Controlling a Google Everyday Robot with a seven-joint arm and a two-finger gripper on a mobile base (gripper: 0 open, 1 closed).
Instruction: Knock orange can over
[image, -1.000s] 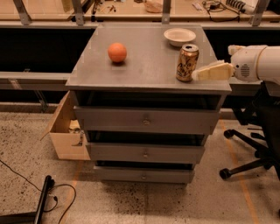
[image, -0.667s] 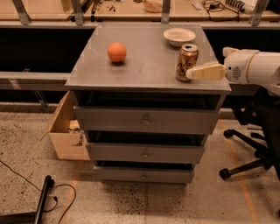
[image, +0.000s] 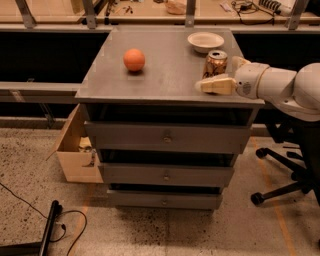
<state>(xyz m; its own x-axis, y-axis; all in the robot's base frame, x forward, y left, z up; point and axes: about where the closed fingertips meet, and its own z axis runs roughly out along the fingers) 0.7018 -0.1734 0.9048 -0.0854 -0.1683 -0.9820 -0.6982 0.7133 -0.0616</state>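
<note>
1. Cabinet. A grey cabinet (image: 165, 82) with three drawers stands on a speckled floor. Its flat top carries three items.

2. Can. The can (image: 215, 63) stands upright near the right edge of the cabinet top, silver top facing up. It sits just on the near side of the bowl (image: 205, 41) and apart from it.

3. Gripper. The gripper (image: 216, 84) comes in from the right at tabletop height. Its pale tip points left and lies just in front of the can, level with its upper half. Contact appears likely but cannot be confirmed. The claw is spread wide. The white arm (image: 282, 87) behind it extends off the right side, past the cabinet edge.

4. Other items on top. An orange ball (image: 134, 59) rests left of centre, well apart from the can. The white bowl sits at the far right corner.

5. Surroundings. An open cardboard box (image: 74, 152) stands on the floor against the left side of the cabinet. The base of an office chair (image: 285, 187) shows at the right. A black cable (image: 30, 206) runs across the floor at near left. A workbench (image: 150, 12) runs along the far side.
</note>
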